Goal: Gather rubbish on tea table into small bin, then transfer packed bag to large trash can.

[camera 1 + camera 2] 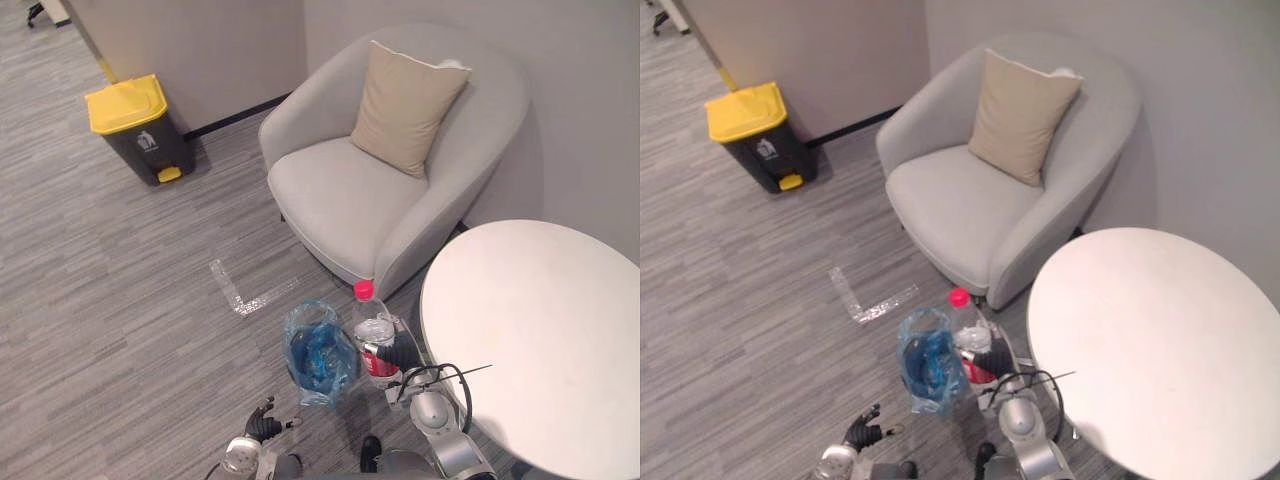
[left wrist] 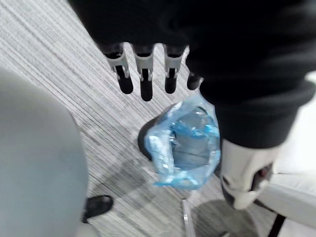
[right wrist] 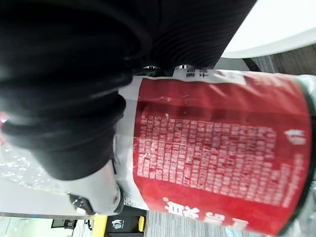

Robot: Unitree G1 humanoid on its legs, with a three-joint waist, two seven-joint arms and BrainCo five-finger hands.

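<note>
I am clasping the plastic bottle [image 1: 374, 330] in my right hand [image 1: 398, 358]. My fingers are curling round its red label and keeping it upright, red cap on top. The bottle is hanging just beside the small bin [image 1: 318, 358] with its blue bag, between the bin and the round white table [image 1: 540, 330]. My left hand [image 1: 262, 425] is hovering low near the bin, its fingers [image 2: 145, 74] straight, grasping nothing, apart from the bag. A grey armchair [image 1: 340, 200] carrying a beige cushion [image 1: 405, 105] is standing beyond the bin. The yellow-lidded large trash can [image 1: 135, 125] is sitting well apart, against the wall.
</note>
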